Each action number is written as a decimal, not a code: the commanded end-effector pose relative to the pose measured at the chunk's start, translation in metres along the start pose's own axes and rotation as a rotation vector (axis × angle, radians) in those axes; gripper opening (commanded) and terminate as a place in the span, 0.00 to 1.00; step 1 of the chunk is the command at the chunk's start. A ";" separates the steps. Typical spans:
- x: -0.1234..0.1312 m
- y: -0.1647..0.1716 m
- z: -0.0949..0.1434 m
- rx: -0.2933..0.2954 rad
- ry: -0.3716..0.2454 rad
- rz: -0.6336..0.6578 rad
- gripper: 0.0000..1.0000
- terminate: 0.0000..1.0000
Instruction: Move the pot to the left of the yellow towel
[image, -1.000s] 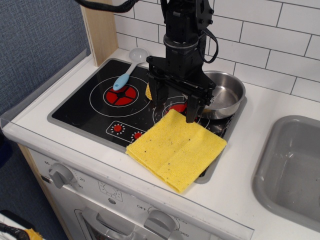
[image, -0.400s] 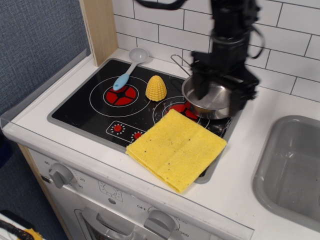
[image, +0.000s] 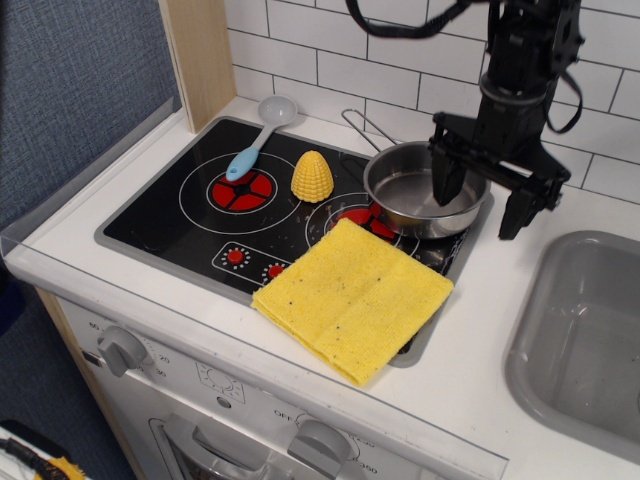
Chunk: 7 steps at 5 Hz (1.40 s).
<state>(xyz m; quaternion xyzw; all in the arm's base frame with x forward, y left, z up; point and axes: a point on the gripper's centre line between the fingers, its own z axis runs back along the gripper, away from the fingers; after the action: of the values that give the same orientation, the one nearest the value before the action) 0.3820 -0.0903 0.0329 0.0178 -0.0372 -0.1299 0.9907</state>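
The shiny steel pot sits on the back right burner of the toy stove, its wire loop handle pointing back left. The yellow towel lies flat, folded, in front of the pot, overhanging the stove's front right corner. My gripper is open and low at the pot's right side. One finger is inside the pot. The other finger is outside it over the white counter, so the fingers stand on either side of the right rim. Nothing is held.
A yellow corn cob stands left of the pot. A spoon with a blue handle lies at the stove's back left. A grey sink basin is at the right. A tiled wall runs behind, and a wooden post stands at the back left.
My gripper moved right from above the stove's middle and the towel's back edge to the pot's right rim. The corn cob and the pot came into full view; neither has moved.
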 end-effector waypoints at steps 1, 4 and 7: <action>0.011 0.015 -0.011 -0.022 0.000 0.045 0.00 0.00; 0.010 0.011 0.011 -0.045 -0.059 0.012 0.00 0.00; -0.016 0.047 0.123 -0.033 -0.299 0.084 0.00 0.00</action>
<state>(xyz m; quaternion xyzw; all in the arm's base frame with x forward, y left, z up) 0.3679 -0.0406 0.1344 -0.0172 -0.1505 -0.0856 0.9848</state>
